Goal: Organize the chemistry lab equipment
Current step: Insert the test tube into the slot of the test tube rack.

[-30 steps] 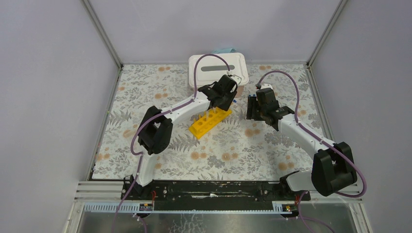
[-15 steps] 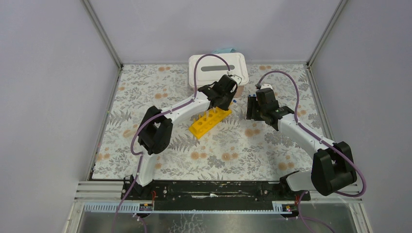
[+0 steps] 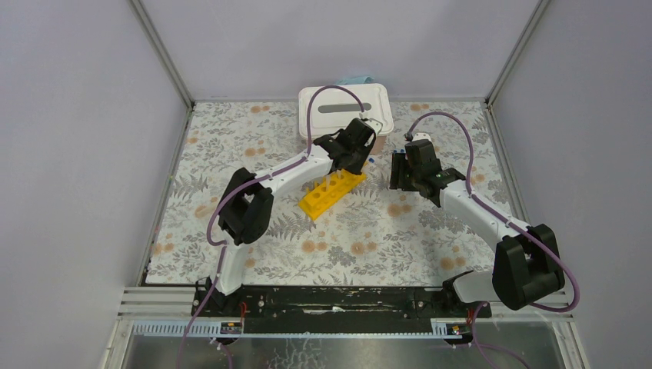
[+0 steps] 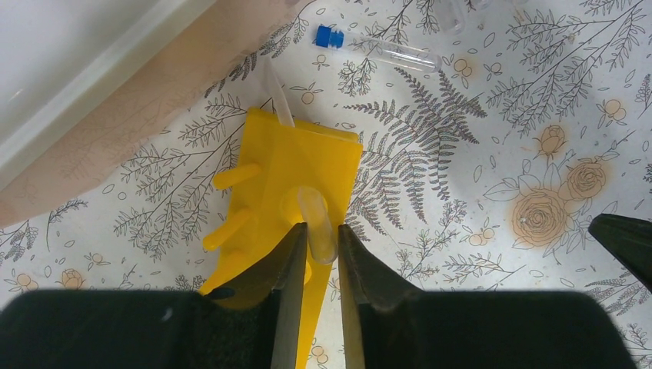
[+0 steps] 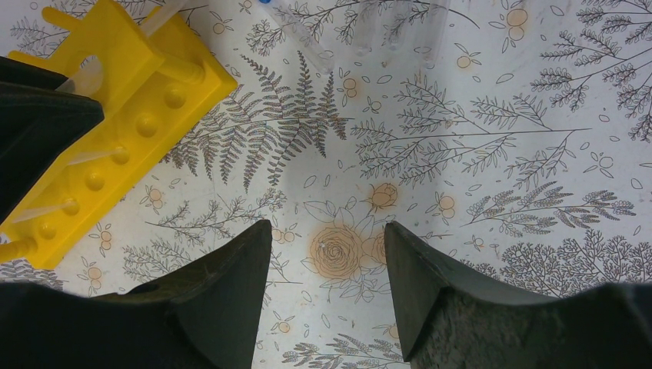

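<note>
The yellow test-tube rack lies slanted on the flowered mat in mid-table. In the left wrist view my left gripper hangs over the rack's far end. Its jaws are closing on a clear tube that stands at a hole there. A blue-capped clear tube lies on the mat beyond the rack. My right gripper stands open over bare mat, right of the rack, with nothing between its fingers. More clear tubes lie ahead of it. No wire ring or bottle is in view.
A white lidded box sits at the back edge of the mat, just behind the left gripper. The right gripper is close to the rack's far end. Metal frame posts and grey walls bound the mat.
The left jaws have narrowed around the clear tube. Neither arm has visibly shifted, and the right gripper has stayed open.
</note>
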